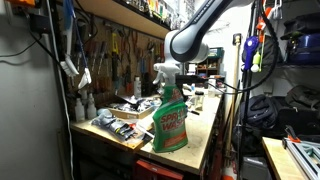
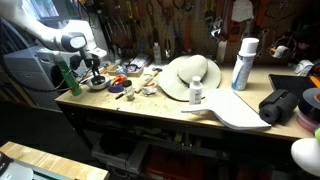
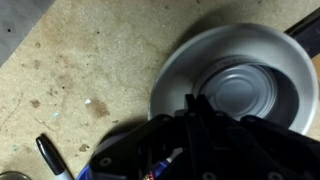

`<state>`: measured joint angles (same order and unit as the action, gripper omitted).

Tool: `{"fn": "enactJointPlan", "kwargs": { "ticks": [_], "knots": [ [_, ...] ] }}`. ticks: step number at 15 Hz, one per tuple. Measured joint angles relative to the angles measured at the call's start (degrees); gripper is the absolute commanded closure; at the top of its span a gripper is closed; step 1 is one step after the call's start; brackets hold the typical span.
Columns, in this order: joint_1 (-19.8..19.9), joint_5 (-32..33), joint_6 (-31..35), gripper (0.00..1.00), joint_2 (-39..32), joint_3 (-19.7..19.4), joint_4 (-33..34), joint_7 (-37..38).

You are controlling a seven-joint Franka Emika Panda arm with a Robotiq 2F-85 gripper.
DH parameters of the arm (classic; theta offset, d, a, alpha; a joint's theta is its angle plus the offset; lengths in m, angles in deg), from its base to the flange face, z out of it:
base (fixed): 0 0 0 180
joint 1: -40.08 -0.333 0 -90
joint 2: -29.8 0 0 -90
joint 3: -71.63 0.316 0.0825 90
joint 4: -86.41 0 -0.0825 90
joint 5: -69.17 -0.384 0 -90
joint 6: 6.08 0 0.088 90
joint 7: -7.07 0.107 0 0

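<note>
My gripper hangs low over the near rim of a round metal bowl, and its dark fingers look pressed together. A thin pen with a white tip and coloured barrel shows through a gap under the gripper body. I cannot tell whether it is held. A black marker lies on the bench to the left. In an exterior view the gripper is just above the bowl at the bench's left end. In an exterior view the gripper is behind a green spray bottle.
The green bottle stands just left of the bowl. Small clutter lies to its right, then a white hat, a small white bottle, a white spray can and a black roll. A tool wall backs the worn wooden bench.
</note>
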<state>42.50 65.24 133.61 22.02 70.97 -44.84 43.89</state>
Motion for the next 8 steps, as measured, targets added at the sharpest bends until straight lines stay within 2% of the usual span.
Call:
{"fn": "enactJointPlan", "kwargs": {
  "ticks": [4, 8],
  "knots": [
    [0.3, 0.0, 1.0, 0.92, 5.5, -2.1, 0.3, 0.2],
    [2.5, 0.1, 1.0, 0.93, 12.7, -4.4, 0.1, 1.0]
  ]
}}
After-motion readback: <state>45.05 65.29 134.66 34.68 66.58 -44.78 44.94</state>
